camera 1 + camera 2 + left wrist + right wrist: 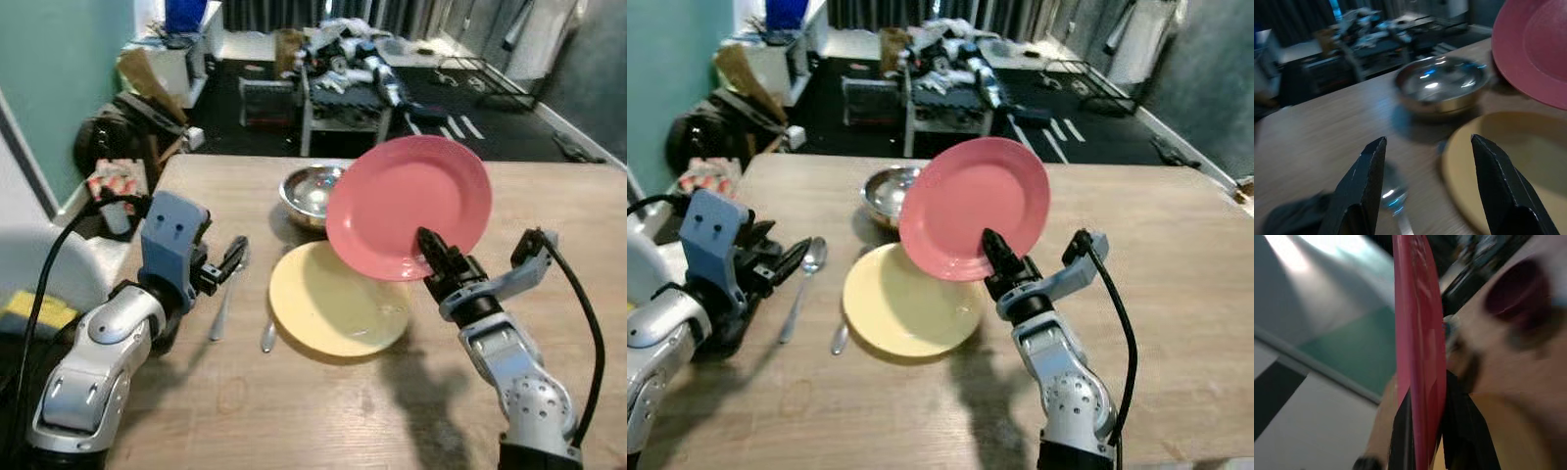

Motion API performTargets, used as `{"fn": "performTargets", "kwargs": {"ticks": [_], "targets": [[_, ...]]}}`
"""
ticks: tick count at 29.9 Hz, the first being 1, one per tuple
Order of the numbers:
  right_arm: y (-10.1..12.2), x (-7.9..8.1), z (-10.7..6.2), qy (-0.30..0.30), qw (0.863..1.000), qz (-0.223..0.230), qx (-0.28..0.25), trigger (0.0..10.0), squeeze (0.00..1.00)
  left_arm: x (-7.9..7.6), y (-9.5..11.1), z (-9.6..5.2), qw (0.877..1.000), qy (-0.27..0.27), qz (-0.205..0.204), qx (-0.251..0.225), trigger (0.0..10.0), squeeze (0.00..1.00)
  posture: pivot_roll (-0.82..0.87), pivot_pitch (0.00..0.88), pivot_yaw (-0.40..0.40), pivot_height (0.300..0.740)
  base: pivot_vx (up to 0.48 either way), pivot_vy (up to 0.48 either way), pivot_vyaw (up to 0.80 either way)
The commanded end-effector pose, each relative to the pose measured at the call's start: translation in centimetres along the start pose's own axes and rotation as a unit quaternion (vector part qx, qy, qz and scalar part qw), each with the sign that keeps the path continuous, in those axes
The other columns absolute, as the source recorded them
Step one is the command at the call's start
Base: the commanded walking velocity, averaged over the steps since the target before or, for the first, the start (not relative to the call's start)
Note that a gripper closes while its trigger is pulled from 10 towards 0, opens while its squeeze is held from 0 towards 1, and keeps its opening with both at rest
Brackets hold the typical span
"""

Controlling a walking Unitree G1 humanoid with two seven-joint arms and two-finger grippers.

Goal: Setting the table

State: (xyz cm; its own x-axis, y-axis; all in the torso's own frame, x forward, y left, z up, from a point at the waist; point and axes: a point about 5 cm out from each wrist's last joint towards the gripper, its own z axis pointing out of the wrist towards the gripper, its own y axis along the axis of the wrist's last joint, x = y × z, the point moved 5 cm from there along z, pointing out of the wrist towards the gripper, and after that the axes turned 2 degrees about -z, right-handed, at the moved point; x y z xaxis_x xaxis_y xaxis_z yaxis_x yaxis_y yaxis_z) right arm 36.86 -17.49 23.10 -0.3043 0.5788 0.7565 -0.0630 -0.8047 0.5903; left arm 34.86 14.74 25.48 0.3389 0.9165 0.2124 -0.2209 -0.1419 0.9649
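On the desk [549, 211] in front of you, a plate [333, 304] lies flat near the middle, with a bowl [309, 193] just behind it, toward the far edge. A second plate [411, 201] is held tilted above the flat one's right rear rim and to the right of the bowl, clamped at its lower edge in the jaws of your right gripper [436, 259]. To the left of the flat plate lies a spoon [801, 284], with another utensil [267, 338] between the two. Your left gripper [230, 262] sits over the spoon, jaws parted. Behind the desk, a cluttered rack [343, 88] stands on the floor.
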Motion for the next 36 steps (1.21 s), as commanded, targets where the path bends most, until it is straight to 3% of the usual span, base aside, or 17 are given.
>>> {"fn": "performTargets", "kwargs": {"ticks": [1, 36], "targets": [[0.89, -0.79, -0.22, -0.016, 1.000, 0.010, -0.021, 10.0, 0.00, -0.38, -0.43, 0.09, 1.000, -0.005, -0.002, 0.005, 10.0, 0.00, 0.14, 0.062, 0.018, 0.740, 0.000, 0.000, -0.79], [0.67, -1.65, -0.51, -0.036, 0.999, -0.004, -0.030, 10.0, 0.00, -1.34, -0.36, 0.62, 1.000, -0.017, -0.005, -0.005, 10.0, 0.00, 0.14, 0.063, 0.029, 0.740, 0.000, 0.000, -0.78]]}}
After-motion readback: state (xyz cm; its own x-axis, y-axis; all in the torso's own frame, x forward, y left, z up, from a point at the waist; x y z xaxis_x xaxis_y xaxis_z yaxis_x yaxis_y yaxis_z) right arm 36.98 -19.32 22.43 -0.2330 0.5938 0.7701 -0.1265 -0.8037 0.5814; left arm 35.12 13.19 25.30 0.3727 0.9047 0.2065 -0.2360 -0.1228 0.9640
